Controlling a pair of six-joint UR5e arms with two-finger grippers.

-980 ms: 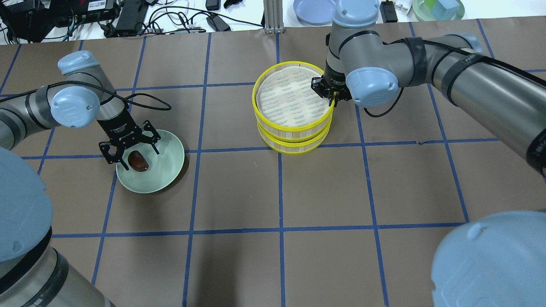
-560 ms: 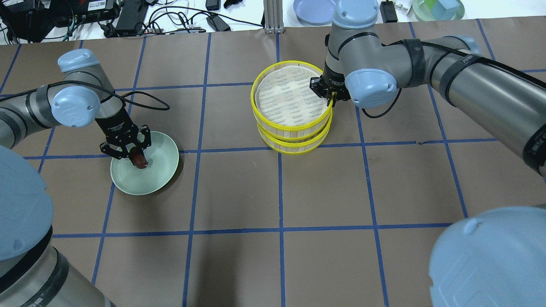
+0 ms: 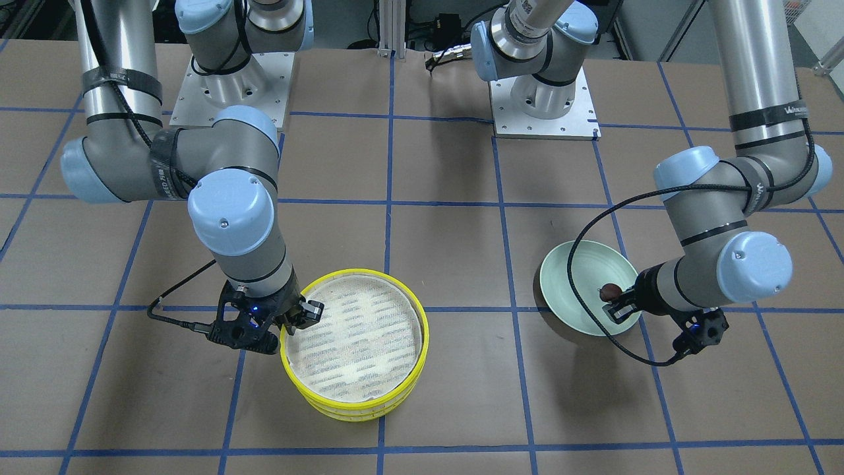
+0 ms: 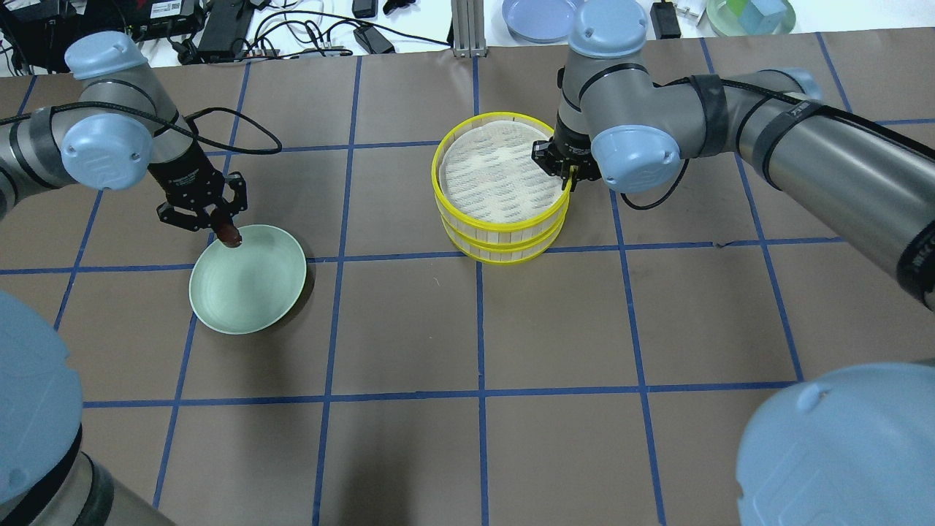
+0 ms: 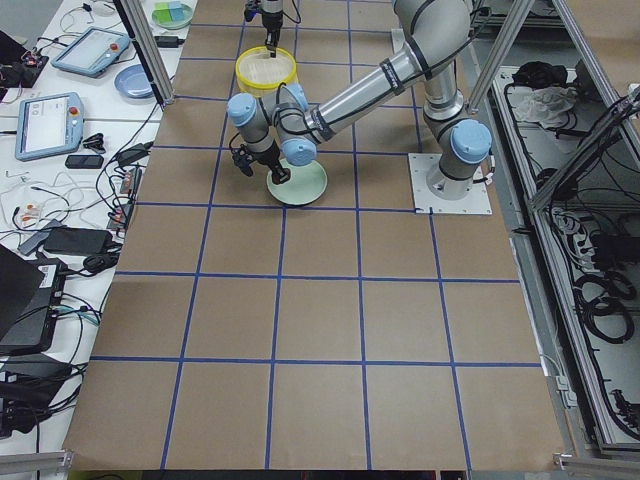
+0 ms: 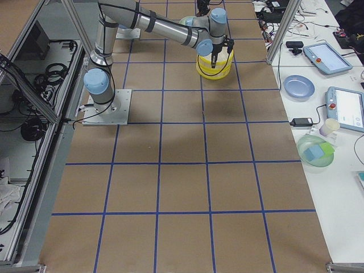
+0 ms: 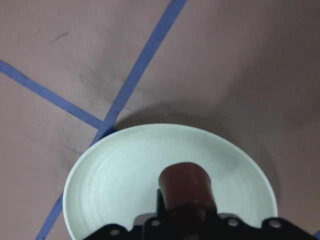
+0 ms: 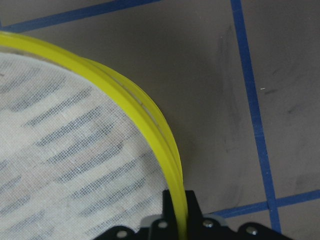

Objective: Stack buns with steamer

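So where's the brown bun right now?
On the overhead view's left, the brown bun is pinched in the left gripper, just above the green plate.

Colours and patterns on the work table.
The bun point(image 4: 228, 235) is dark reddish-brown; the plate point(image 4: 252, 299) is pale green with faint concentric rings. The steamer point(image 4: 504, 234) has bright yellow rims over pale slatted walls, and its liner cloth point(image 4: 497, 172) is off-white streaked with grey dashes. The table point(image 4: 555, 329) is brown, gridded with blue tape. The left arm point(image 4: 102, 139) and right arm point(image 4: 803, 146) are grey with light-blue joint caps.
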